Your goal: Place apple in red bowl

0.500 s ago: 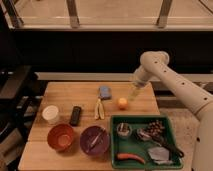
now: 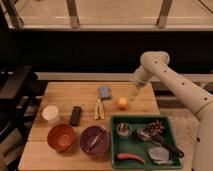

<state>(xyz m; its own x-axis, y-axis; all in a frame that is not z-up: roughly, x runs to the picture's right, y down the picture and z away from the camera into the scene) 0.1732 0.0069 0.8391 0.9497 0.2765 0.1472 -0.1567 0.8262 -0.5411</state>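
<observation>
The apple (image 2: 122, 103), small, round and yellow-orange, sits on the wooden table (image 2: 65, 95) just above the green tray's top left corner. The red bowl (image 2: 61, 136) stands near the table's front left, with a paler orange inside and nothing in it. My gripper (image 2: 133, 95) hangs from the white arm, which comes in from the right. It is just right of the apple and slightly above it, not holding it.
A purple bowl (image 2: 95, 140) stands right of the red bowl. A white cup (image 2: 50, 114), a black remote (image 2: 75, 115), a banana (image 2: 98, 108) and a blue object (image 2: 104, 92) lie mid-table. The green tray (image 2: 167, 131) holds a carrot (image 2: 131, 157), a small cup and other items.
</observation>
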